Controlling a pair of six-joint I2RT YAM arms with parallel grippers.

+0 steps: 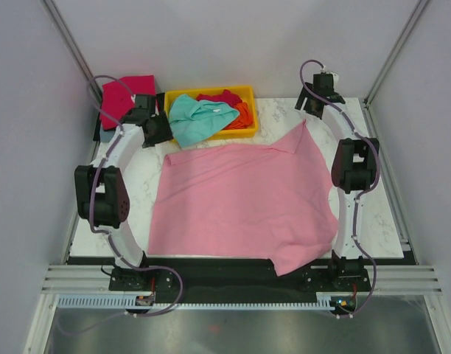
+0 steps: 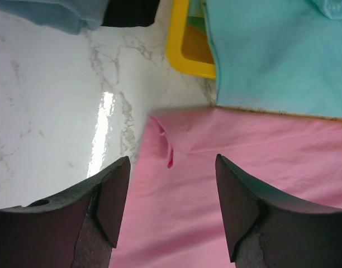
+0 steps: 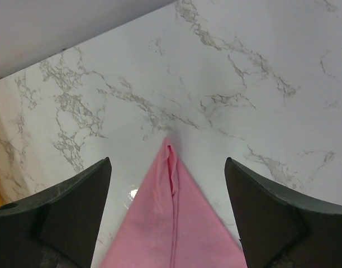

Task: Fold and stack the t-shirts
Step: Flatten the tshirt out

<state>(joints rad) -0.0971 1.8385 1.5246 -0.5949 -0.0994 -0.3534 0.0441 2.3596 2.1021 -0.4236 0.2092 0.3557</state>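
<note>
The light pink t-shirt (image 1: 240, 199) lies spread on the marble table, with one corner drawn to a point at the far right (image 1: 305, 127). My left gripper (image 1: 158, 136) is open above the shirt's far left corner (image 2: 160, 134), its fingers (image 2: 112, 190) on either side and holding nothing. My right gripper (image 1: 314, 110) is open over the pointed tip (image 3: 170, 153), which lies on the table between the fingers (image 3: 81, 201). A teal t-shirt (image 1: 200, 118) hangs over the front of the tray and also shows in the left wrist view (image 2: 271, 56).
The yellow tray (image 1: 247, 92) at the back holds red (image 1: 222, 96) and orange (image 1: 244, 114) t-shirts. A crimson t-shirt (image 1: 126, 92) lies at the far left on a grey-blue one (image 2: 53, 11). The pink shirt's near corner (image 1: 292, 262) overhangs the table's front edge.
</note>
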